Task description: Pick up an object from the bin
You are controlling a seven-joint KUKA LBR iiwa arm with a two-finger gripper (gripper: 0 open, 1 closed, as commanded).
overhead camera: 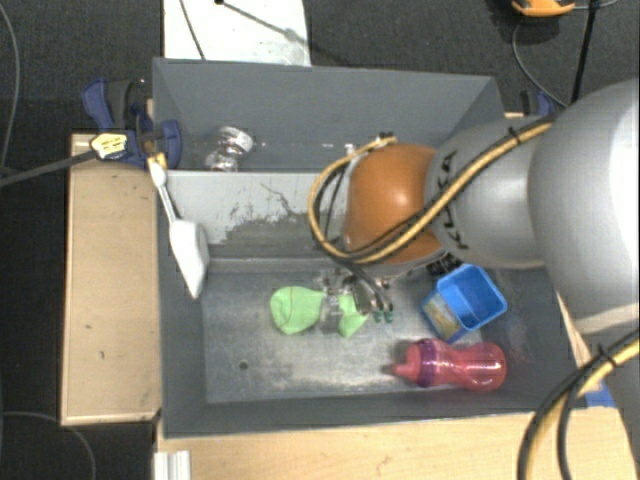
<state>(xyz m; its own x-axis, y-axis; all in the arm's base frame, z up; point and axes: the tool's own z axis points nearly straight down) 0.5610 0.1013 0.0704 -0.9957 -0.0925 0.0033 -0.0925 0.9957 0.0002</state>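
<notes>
Hanging low at mid-bin, gripper [350, 296] is down on the right end of a green lump [295, 310]. Lump: soft-looking, bright green, rounded, lying on the bin [250, 368] floor a little left of centre. A smaller green bit pokes out just right of the gripper tip, on its near side. Gripper tip overlaps the lump's right part, and dark metal meets the green there. Clenched or released: no reading possible from this angle, since the orange cover [390, 200] and arm [560, 188] block much of it. Lump rests on the floor.

Right of the gripper: blue cup [472, 296], squarish, tipped, with something tan just beside its left edge.

Near-right: pink bottle [455, 365] on its side, cap end pointing left, apart from the lump.

Left wall: white scraper [186, 248] leaning, handle running up toward the far rim.

Far ledge, left: clear shiny thing [230, 148], kind unclear.

Yellow-black cable [325, 198] loops round the orange cover.
</notes>
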